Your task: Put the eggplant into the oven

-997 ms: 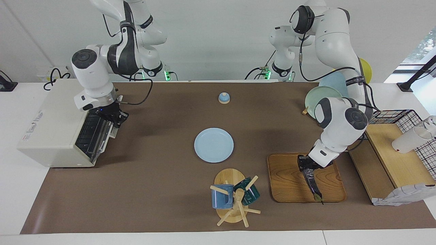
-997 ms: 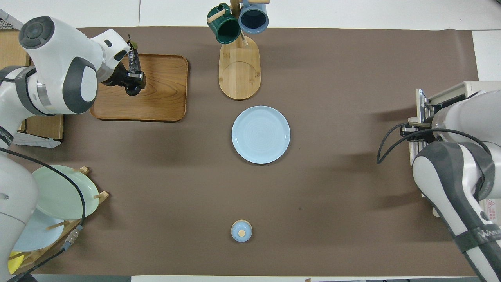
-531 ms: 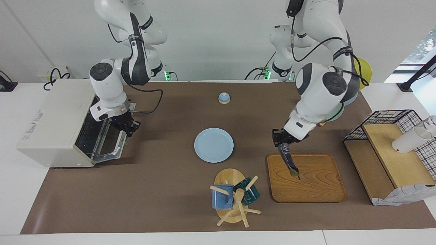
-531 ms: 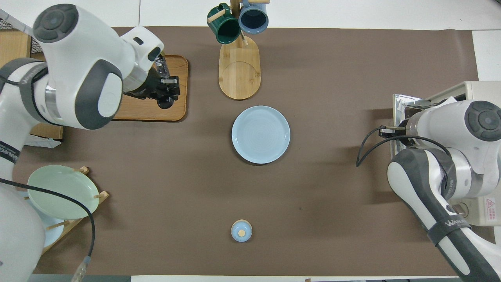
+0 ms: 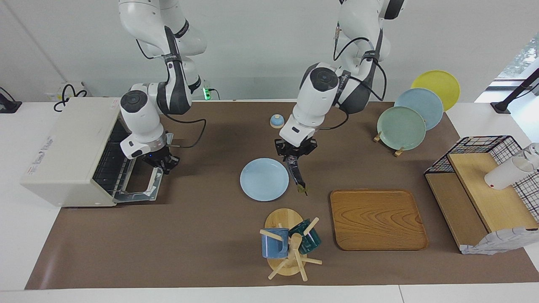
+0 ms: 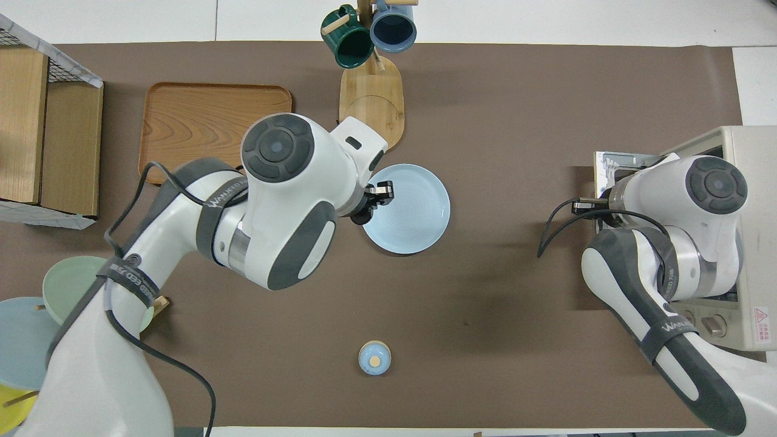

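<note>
- Boxy cream-white toaster oven (image 5: 69,153): door lowered, wire rack seen inside, nothing on it.
- Slender glossy dark-purple eggplant (image 5: 296,176): clamped in left gripper (image 5: 295,155), hung over round pale-blue plate's (image 5: 263,182) edge.
- Right gripper (image 5: 162,162): at the door; finger state cannot be told.

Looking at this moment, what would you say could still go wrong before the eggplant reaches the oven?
1. The left gripper holds the eggplant by its top end, the rest hanging over the plate's edge; it might swing or slip in transit.
2. The right gripper is at the oven's lowered door, so the arms may crowd each other there.
3. Hanging long, the eggplant could catch the door or rack going in.
</note>
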`<action>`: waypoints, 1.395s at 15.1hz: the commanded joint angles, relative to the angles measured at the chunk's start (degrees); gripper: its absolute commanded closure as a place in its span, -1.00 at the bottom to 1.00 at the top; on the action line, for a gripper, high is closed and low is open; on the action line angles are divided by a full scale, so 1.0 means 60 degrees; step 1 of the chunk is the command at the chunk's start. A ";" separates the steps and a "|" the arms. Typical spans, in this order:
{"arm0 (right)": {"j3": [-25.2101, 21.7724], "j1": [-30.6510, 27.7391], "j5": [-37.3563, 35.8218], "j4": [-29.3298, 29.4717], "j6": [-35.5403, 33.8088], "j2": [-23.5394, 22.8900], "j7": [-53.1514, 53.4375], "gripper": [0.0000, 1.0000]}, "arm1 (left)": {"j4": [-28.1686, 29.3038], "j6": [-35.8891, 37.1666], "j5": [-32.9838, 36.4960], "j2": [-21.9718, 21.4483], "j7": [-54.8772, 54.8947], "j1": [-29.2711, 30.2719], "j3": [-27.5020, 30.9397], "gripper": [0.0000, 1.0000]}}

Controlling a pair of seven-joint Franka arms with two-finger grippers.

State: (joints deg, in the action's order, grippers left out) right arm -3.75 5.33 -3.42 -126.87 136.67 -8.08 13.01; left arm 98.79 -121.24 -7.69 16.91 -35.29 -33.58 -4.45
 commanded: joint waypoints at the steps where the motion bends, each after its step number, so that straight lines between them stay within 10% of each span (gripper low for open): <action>1: -0.0356 -0.0215 -0.0382 0.0094 0.0542 -0.0397 -0.0132 1.00 | 0.0702 -0.0694 -0.0153 -0.0255 -0.0327 -0.0480 0.0200 1.00; 14: -0.0356 0.1133 0.0980 0.0870 0.0470 -0.0632 0.0819 1.00 | 0.0805 -0.2850 -0.0095 0.1211 -0.1061 -0.1405 0.0215 1.00; 15: -0.0356 0.1249 0.0981 0.0943 0.0426 -0.0632 0.0849 1.00 | 0.0805 -0.2850 -0.0095 0.1211 -0.1046 -0.1405 0.0229 0.63; 16: -0.0356 0.1279 0.0981 0.0959 0.0382 -0.0632 0.0849 0.83 | 0.0805 -0.2806 -0.0066 0.1211 -0.1017 -0.1405 0.0229 -0.98; 21: -0.0342 0.1541 0.0966 0.1177 0.0309 -0.0646 0.0864 0.69 | 0.0761 -0.2601 -0.0036 0.1124 -0.0505 -0.1244 0.0229 -1.00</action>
State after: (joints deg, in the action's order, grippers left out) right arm -5.36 12.78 1.22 -121.64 139.59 -11.13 17.72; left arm 103.09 -137.10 -7.70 24.41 -40.47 -41.12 -3.74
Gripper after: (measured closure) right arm 0.837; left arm 0.128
